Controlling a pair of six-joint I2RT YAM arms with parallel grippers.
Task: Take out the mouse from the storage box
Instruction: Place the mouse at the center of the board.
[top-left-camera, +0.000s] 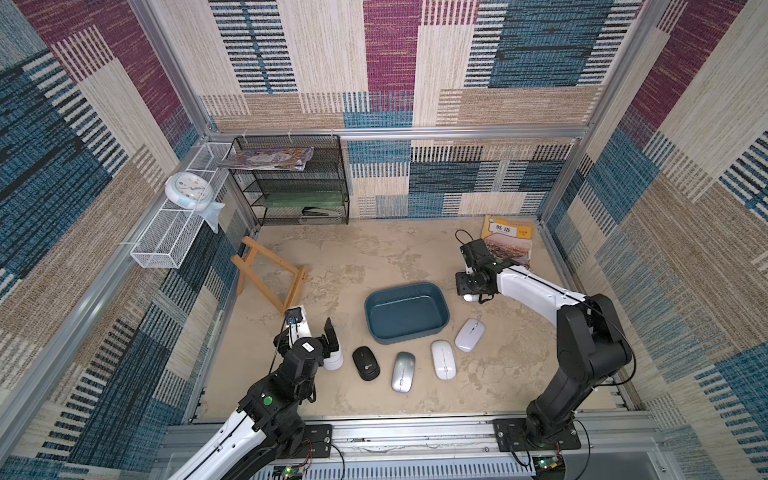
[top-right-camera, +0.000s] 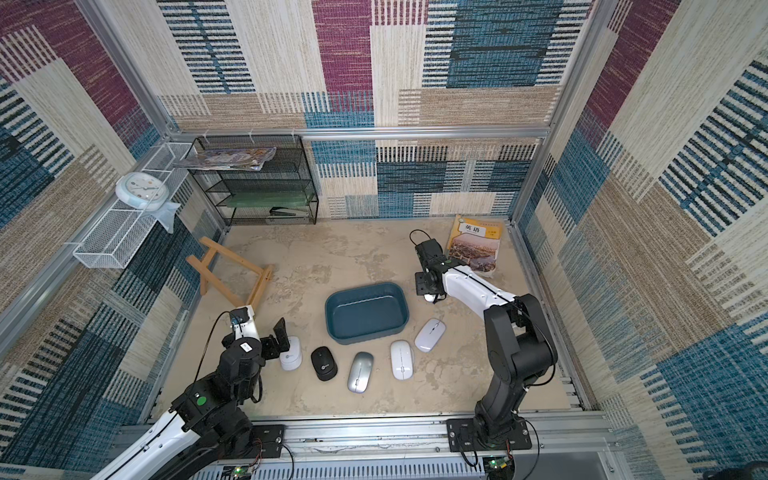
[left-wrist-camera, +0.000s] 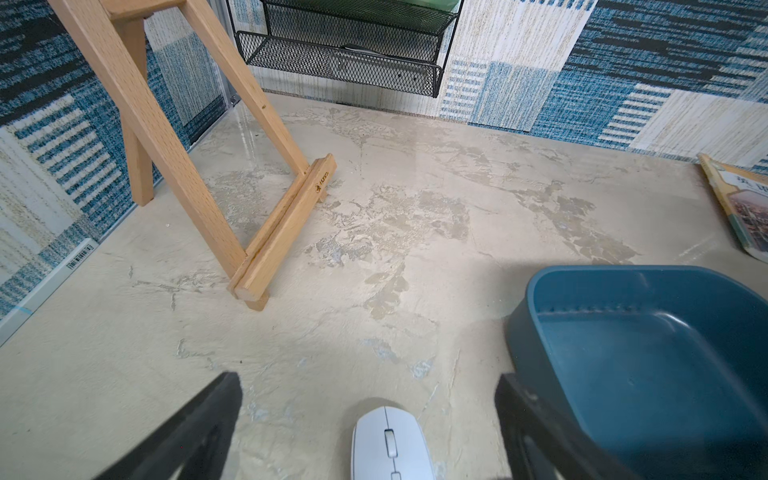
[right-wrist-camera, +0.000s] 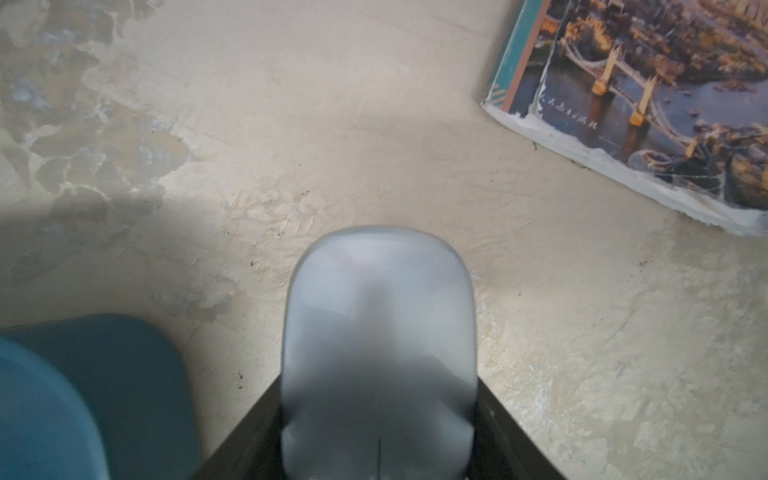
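Six mice are visible, all outside the storage box (top-left-camera: 405, 313), which sits empty mid-counter (top-left-camera: 353, 257).

Hard to read:
- The pale mouse (right-wrist-camera: 378, 316) in the right gripper (right-wrist-camera: 378, 380) is blurred in the right wrist view, with its front cut by the frame.
- In both top views the wrist covers all but a white sliver of it.
- It hangs clear of the counter.
- The arm also covers one corner of the English textbook (top-left-camera: 509, 245).

Right fingers (right-wrist-camera: 257, 449) are clamped on the pale mouse's two sides. The grip sits between the box's right end and the textbook, toward the far right corner.

Left gripper (left-wrist-camera: 368, 380): left fingers (left-wrist-camera: 203, 432) are spread wide, well above a white mouse (left-wrist-camera: 388, 444), with no contact. That mouse is cut off by the frame in the left wrist view and partly under the arm in a top view.

It is the left end of a row between the box and the near edge:
- black mouse (top-left-camera: 365, 363)
- silver mouse (top-left-camera: 403, 371)
- second white mouse (top-left-camera: 443, 359)
- lilac-tinted mouse (top-left-camera: 469, 334), nearest the box's near right corner
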